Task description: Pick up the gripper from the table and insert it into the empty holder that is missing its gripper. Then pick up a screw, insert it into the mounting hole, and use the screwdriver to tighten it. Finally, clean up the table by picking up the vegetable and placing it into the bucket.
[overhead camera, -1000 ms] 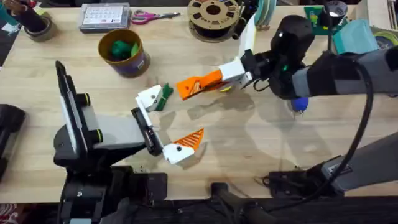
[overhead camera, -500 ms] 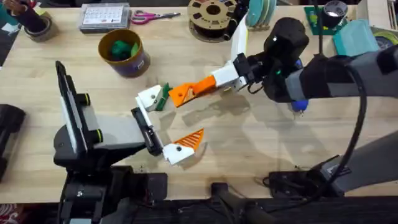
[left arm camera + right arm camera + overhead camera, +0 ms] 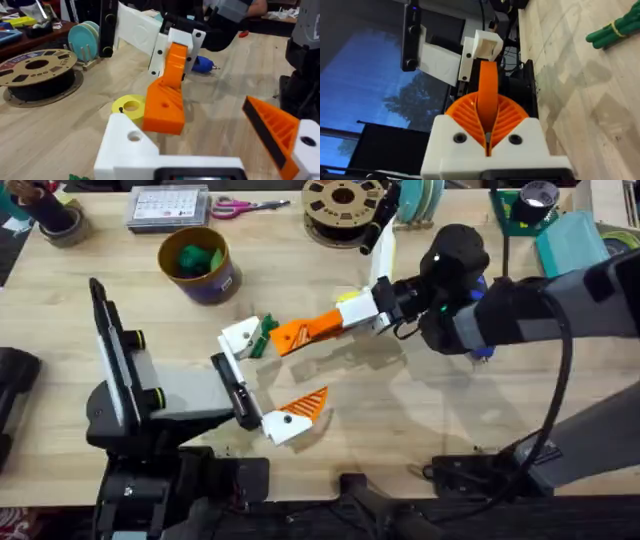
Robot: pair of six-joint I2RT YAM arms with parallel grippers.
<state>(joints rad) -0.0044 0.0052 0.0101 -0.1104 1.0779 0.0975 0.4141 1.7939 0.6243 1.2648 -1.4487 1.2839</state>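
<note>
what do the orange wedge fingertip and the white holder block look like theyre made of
The orange wedge-shaped fingertip looks like matte moulded or printed plastic: flat, even colour, crisp edges, a screw hole. The white angular holder block looks like similar matte plastic, though the exact material is uncertain.

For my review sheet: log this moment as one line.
stage: insertion | right pincer: shut on fingertip, beside holder | left pincer: open, one pad missing | vegetable: on table

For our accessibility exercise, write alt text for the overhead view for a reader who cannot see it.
The right gripper, shut on the orange fingertip, reaches across a wooden table toward the empty holder on the left gripper, which is open. The vegetable lies by the holder; the bucket stands behind.
</note>
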